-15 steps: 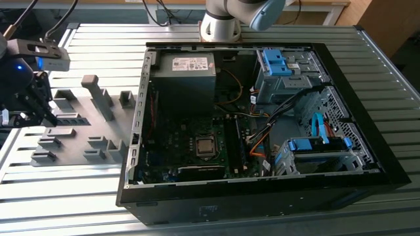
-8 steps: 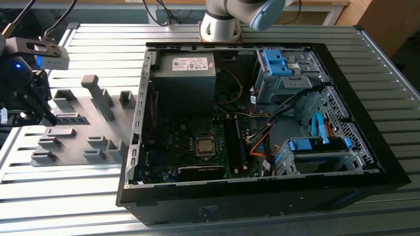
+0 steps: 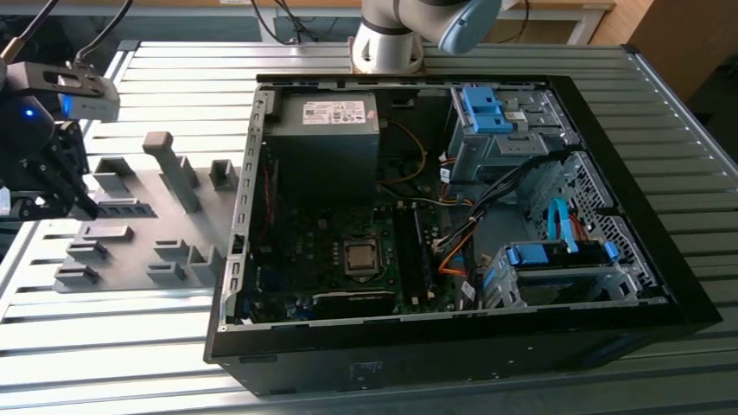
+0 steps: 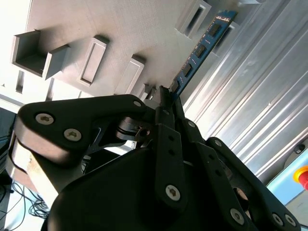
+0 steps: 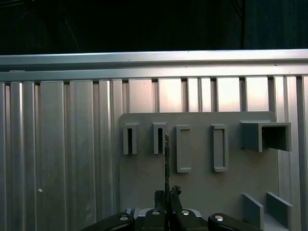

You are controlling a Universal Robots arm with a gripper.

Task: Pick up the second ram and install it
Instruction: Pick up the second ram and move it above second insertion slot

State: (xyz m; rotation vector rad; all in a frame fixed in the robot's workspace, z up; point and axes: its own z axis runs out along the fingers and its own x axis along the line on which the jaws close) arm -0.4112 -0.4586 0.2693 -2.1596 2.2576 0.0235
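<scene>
Pick-up is the step in hand, as we read it. The gripper has its fingers pinched shut on one end of the second ram. The blue stick with its row of black chips reaches out from the fingertips across the grey holder tray.

In the first wrist view we see the stick edge-on, a thin dark line rising from the gripper. Its free end lies between two of the tray's narrow upright slots. It seems to stand clear of the tray rather than sit in a slot, but we cannot tell whether any part touches it.

In the exterior view the gripper hangs over the end of the tray farthest from the open computer case. The case lies just beside the tray, on the exterior view's right of it, with the motherboard bare inside. Nothing of the install has begun.

We judge that any move from the tray calls for a firm, square hold. The grip is at one end, so the long free part could tilt. Seating such a thin board calls for its edge to line up closely with a narrow slot.
</scene>
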